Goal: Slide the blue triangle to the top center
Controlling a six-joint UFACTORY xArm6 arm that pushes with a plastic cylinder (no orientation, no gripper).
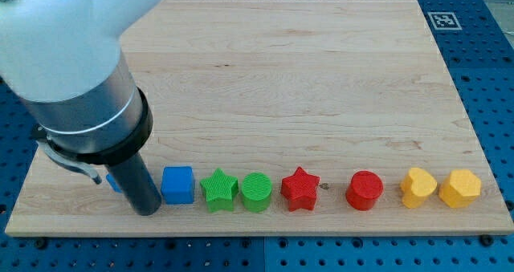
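My tip (148, 210) beside blue cube (177, 184), blue triangle (115, 182) mostly hidden behind rod

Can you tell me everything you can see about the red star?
The red star is a small, chunky block that looks like ribbed plastic, lying flat on the wooden board near the view's bottom. It sits in a row of blocks, between the green round block and the red round block, touching neither. My tip is far off to its left.
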